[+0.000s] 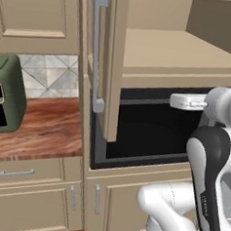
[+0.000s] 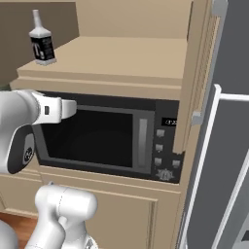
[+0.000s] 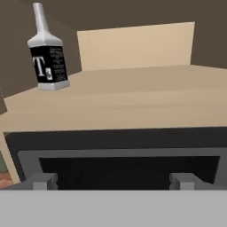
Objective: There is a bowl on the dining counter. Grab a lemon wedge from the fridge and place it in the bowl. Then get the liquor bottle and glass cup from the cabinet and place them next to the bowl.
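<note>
The liquor bottle [image 2: 42, 41] stands upright at the left end of the shelf in the open cabinet [image 2: 121, 58]; it has a whitish-grey neck and a black label with a white "T". In the hand view the liquor bottle [image 3: 46, 55] is at the upper left, on the beige cabinet shelf [image 3: 142, 93]. My gripper [image 3: 113, 181] is open and empty, level with the top of the microwave, below and short of the bottle. The white hand [image 2: 61, 108] points toward the microwave front. The glass cup, bowl, lemon wedge and dining counter are out of view.
A black microwave [image 2: 107, 138] sits just under the shelf. The cabinet door [image 1: 111, 63] with its silver handle [image 1: 98, 52] stands open on the left. The fridge [image 2: 228, 146] rises at the right. A green appliance [image 1: 6, 93] sits on the wall counter [image 1: 43, 129].
</note>
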Controlling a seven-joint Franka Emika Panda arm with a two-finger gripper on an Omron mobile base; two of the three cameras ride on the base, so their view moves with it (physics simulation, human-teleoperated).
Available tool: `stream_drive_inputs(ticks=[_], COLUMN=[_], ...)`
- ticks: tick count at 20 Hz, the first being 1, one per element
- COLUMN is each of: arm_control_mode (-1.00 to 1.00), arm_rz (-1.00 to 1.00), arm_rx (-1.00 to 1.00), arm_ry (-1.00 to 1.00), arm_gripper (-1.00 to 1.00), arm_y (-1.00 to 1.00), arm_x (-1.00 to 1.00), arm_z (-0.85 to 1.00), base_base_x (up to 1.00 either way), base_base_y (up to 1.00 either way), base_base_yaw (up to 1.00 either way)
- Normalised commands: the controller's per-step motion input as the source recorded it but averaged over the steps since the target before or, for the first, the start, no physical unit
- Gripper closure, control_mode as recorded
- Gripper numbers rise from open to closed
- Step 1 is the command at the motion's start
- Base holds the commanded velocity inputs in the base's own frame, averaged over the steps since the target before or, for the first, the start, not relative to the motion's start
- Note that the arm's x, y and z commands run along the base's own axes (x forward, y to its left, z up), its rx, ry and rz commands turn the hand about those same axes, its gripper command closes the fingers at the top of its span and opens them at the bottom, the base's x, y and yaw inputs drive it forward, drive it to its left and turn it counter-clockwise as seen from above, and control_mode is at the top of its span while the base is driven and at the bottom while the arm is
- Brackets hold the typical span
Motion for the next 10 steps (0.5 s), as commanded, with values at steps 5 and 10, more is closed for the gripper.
stream_drive_inputs(ticks=[5, 10], arm_control_mode=[-1.0, -1.0], arm_rz=[0.03, 0.16], arm_rx=[0.0, -0.03], arm_ry=[-0.03, -0.21], arm_gripper=[-1.0, -1.0], arm_y=[0.02, 0.06], arm_x=[0.0, 0.0], arm_z=[0.15, 0.88], base_base_x=[0.01, 0.0], base_base_y=[0.08, 0.0], base_base_yaw=[0.08, 0.0])
